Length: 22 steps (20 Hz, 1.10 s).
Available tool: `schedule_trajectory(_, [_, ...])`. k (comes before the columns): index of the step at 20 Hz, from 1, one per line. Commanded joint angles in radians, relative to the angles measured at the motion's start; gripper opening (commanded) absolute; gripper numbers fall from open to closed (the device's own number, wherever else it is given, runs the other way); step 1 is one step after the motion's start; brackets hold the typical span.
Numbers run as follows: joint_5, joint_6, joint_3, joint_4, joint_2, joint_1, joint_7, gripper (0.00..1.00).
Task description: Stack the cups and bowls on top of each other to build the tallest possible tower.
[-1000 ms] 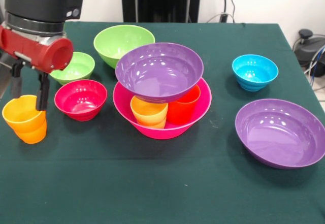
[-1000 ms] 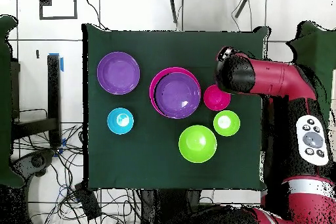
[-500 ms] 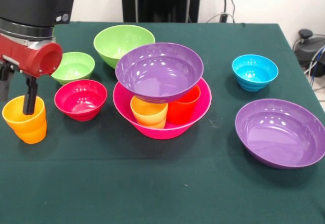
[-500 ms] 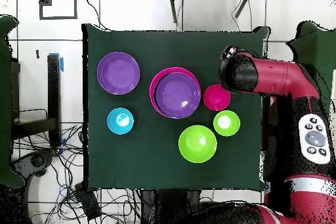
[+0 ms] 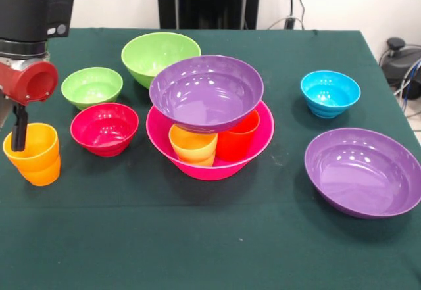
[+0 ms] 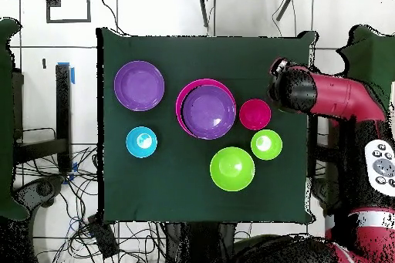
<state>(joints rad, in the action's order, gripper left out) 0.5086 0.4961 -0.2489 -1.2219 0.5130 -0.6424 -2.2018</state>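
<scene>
The tower's base is the large hot-pink bowl [image 5: 262, 139]. It holds a yellow-orange cup [image 5: 193, 145] and a red-orange cup [image 5: 238, 139], and a purple bowl [image 5: 206, 93] rests on them. In the overhead view only the pink rim [image 6: 182, 98] and the purple bowl [image 6: 207, 112] show. An orange cup [image 5: 34, 155] stands upright at the table's left edge. My gripper [image 5: 9, 142] is open at this cup, with one finger [image 5: 20, 129] over its rim and the other out of frame. The green cup is hidden. In the overhead view the arm's head [image 6: 292, 90] covers the gripper and the orange cup.
A red bowl [image 5: 104, 127] and a small light-green bowl [image 5: 92, 86] stand just right of the orange cup. A medium light-green bowl [image 5: 160, 52] sits behind the tower. A blue bowl [image 5: 330, 93] and a second purple bowl [image 5: 365, 171] stand at the right.
The arm and gripper have slid left in the front view, toward the table's edge. The orange cup has stayed in place. No bowl has moved.
</scene>
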Motion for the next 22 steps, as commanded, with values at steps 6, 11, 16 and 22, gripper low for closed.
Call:
schedule_trajectory(6, [-0.006,0.156,-0.144,-0.124,-0.027,-0.050,0.273,1.00])
schedule_trajectory(11, [-0.013,0.184,-0.145,-0.146,-0.019,-0.055,0.258,1.00])
schedule_trajectory(16, [-0.035,0.194,-0.179,-0.176,-0.025,-0.081,0.246,1.00])
schedule_trajectory(22, [-0.029,0.137,-0.203,-0.228,-0.012,-0.087,0.201,1.00])
